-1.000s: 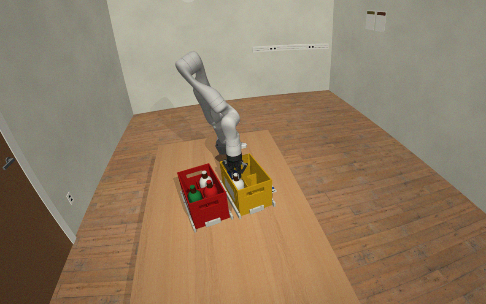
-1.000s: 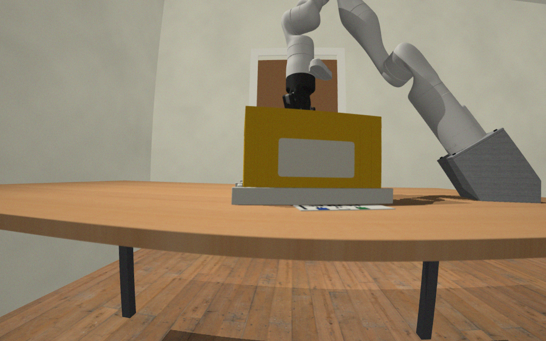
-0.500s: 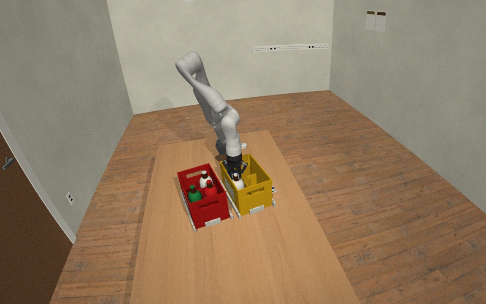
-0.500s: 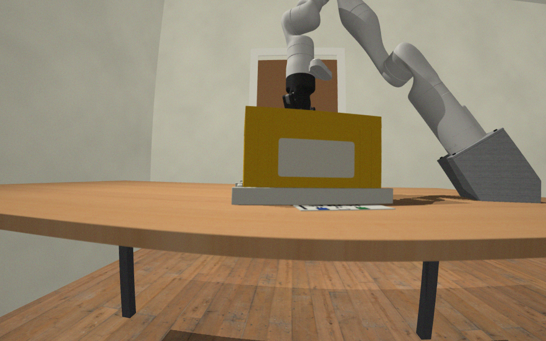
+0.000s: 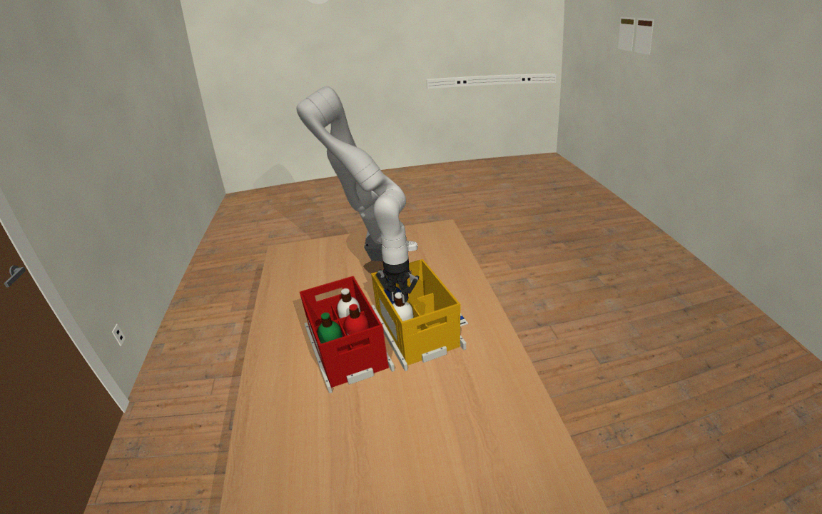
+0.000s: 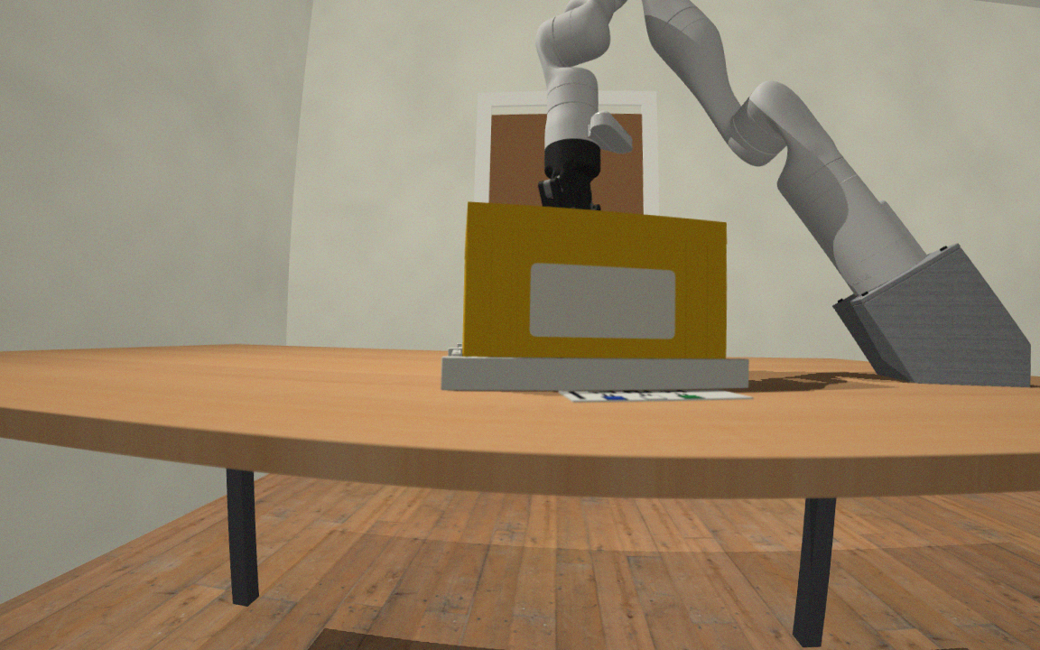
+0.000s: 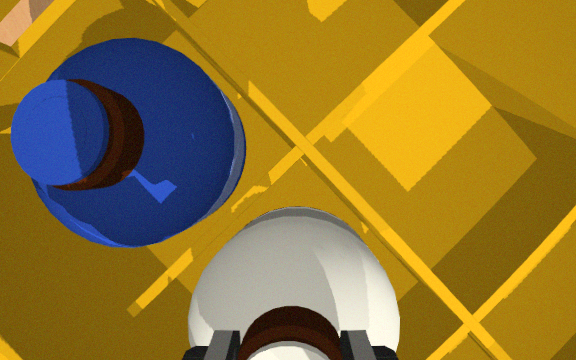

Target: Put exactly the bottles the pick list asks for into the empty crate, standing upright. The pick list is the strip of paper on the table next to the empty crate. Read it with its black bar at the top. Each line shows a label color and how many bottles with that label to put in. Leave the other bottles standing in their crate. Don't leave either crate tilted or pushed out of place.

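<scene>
My gripper (image 5: 399,291) is shut on the neck of a white bottle (image 5: 402,308) and holds it upright inside a middle compartment of the yellow crate (image 5: 418,310). In the wrist view the white bottle (image 7: 293,290) fills the bottom centre, with the fingers on its brown neck. A blue bottle (image 7: 135,142) stands upright in the neighbouring compartment. The red crate (image 5: 342,330) holds a green bottle (image 5: 328,328), a red bottle (image 5: 355,318) and a white bottle (image 5: 346,302). The pick list (image 6: 654,395) lies on the table beside the yellow crate (image 6: 593,281).
Both crates sit side by side in grey holders (image 6: 593,373) on the wooden table. The arm's base (image 6: 932,319) stands at the table's far end. The yellow crate's other compartments (image 7: 418,115) are empty.
</scene>
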Motion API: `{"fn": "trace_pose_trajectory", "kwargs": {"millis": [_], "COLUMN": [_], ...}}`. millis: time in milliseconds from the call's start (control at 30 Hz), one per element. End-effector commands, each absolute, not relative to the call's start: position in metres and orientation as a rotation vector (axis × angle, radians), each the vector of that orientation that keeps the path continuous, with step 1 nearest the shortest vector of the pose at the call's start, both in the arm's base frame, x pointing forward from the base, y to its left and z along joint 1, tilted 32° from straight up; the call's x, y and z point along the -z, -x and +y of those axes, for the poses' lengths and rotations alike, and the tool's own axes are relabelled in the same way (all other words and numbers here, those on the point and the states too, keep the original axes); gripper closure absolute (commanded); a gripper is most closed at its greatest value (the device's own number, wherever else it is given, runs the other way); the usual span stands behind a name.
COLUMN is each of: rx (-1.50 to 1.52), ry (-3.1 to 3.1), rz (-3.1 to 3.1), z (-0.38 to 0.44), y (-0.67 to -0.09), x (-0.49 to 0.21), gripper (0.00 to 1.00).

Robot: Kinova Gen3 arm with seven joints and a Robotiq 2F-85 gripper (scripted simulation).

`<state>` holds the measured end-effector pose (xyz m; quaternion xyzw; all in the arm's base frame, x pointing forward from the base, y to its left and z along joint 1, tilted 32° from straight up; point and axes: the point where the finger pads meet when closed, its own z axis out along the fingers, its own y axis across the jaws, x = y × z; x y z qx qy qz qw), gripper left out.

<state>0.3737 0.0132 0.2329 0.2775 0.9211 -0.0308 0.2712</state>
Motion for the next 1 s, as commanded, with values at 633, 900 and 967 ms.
{"fn": "trace_pose_trajectory", "kwargs": {"millis": [633, 900, 967], "rx": [0.082, 0.082, 0.082], "ry": [-0.747, -0.747, -0.747], "rz": [2.48, 2.48, 2.48], "z": [0.0127, 0.0126, 0.0126], "y": [-0.3758, -0.3758, -0.3758], "x": [-0.23, -0.23, -0.23], "gripper": [0.33, 0.33, 0.33]}}
